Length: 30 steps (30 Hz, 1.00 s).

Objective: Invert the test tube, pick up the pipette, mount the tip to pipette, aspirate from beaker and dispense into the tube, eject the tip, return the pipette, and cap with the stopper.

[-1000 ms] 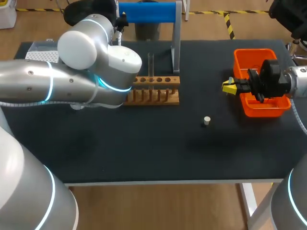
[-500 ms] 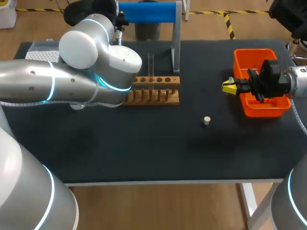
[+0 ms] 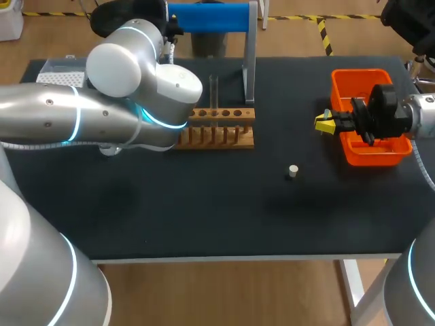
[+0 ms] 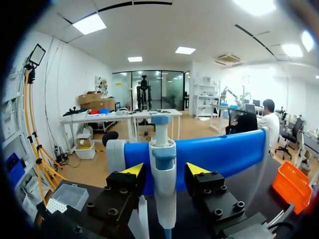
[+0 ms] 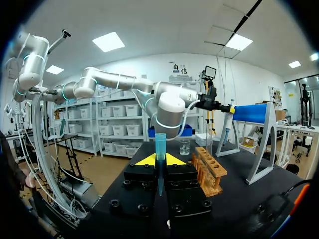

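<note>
A white and blue pipette (image 4: pixel 163 184) hangs on the blue stand (image 4: pixel 224 154), and my left gripper (image 4: pixel 164 169) is part open around its body, one finger on each side. In the head view my left arm hides that gripper. My right gripper (image 3: pixel 322 123) hovers beside the orange bin (image 3: pixel 353 75), shut on a blue pipette tip (image 5: pixel 160 149) that stands upright between its fingers. A clear test tube (image 3: pixel 213 92) stands upright in the wooden rack (image 3: pixel 217 127). The small white stopper (image 3: pixel 293 170) lies on the mat in front of the rack. A beaker (image 5: pixel 185 146) sits to the left of the rack.
A clear tip box (image 3: pixel 58 71) sits at the back left corner. The blue stand (image 3: pixel 207 17) rises behind the rack on a grey post (image 3: pixel 249 61). My left arm (image 3: pixel 102 115) spans the left half of the table.
My left arm's elbow has shifted slightly to the right. The right arm and the things on the table have not moved.
</note>
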Available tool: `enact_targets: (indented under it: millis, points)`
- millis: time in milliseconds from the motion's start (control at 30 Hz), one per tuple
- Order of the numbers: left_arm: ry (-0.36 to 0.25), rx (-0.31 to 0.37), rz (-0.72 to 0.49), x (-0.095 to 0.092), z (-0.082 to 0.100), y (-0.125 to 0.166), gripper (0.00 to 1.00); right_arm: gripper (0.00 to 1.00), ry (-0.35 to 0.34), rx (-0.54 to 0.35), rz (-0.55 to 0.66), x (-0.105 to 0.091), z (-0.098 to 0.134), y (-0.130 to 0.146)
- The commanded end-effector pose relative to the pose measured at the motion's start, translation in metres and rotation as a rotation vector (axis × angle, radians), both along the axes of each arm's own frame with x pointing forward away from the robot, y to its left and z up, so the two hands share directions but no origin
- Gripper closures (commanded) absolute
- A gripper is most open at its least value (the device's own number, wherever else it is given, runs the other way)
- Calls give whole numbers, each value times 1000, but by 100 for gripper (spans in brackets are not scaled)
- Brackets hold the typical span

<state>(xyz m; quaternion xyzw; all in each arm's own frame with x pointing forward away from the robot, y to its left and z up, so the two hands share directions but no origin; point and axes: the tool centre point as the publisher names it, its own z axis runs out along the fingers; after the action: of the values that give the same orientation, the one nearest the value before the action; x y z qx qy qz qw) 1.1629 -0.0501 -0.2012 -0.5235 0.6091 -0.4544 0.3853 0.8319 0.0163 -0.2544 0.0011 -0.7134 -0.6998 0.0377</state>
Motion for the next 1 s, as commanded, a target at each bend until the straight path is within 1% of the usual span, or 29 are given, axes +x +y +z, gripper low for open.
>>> enact_targets:
  millis: [33,833,933,967,1000]
  points:
    - [-12,-3,5,4,-4,-1,52,100,-1,-2,-1,-1,0,0]
    - [-16,-19,14,8,-10,1,52,100,-1,-2,-1,-1,0,0]
    - [-17,-21,15,7,-10,1,57,100,-1,-2,-1,-1,0,0]
    - [-16,-22,15,7,-10,1,60,100,-1,-2,-1,-1,0,0]
    - [-16,-22,15,7,-10,1,67,100,-1,-2,-1,-1,0,0]
